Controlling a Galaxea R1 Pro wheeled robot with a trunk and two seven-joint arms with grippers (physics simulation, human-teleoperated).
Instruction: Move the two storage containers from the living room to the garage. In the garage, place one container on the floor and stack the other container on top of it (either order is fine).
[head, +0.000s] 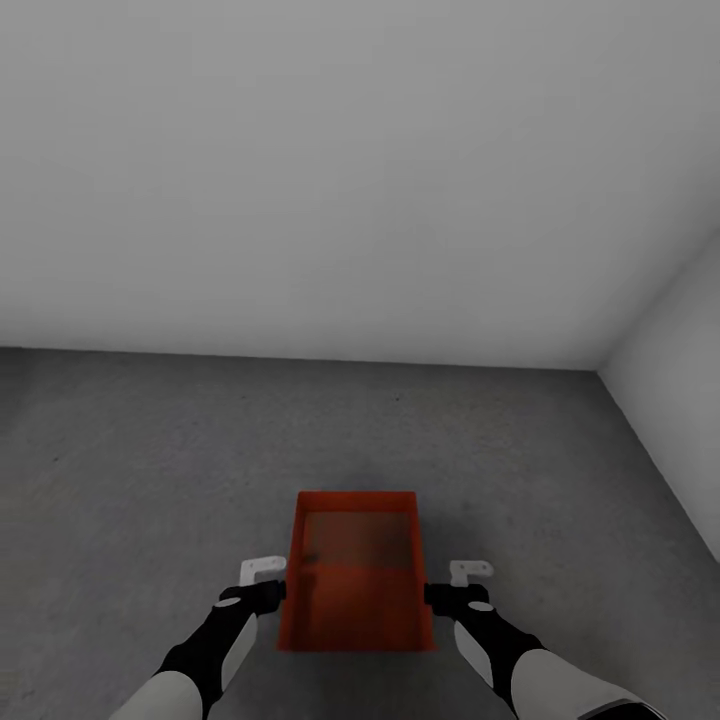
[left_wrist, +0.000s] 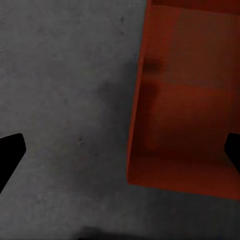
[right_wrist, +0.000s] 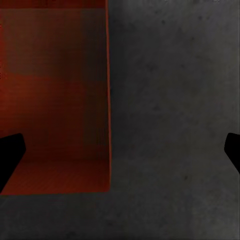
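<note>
One red-orange storage container (head: 355, 575) lies lengthwise on the dark grey concrete floor (head: 150, 450) of the garage, just ahead of me. My left gripper (head: 265, 590) hangs over its left long wall and my right gripper (head: 445, 592) over its right long wall. In the left wrist view the container (left_wrist: 185, 110) has its wall between the wide-apart fingers of the open left gripper (left_wrist: 122, 150). In the right wrist view the container (right_wrist: 55, 100) likewise has its wall inside the open right gripper (right_wrist: 120, 155). Neither gripper touches it.
A plain white-grey wall (head: 300, 180) stands a short way beyond the container. A second wall (head: 680, 400) meets it in a corner at the right. Bare concrete spreads to the left and right of the bin.
</note>
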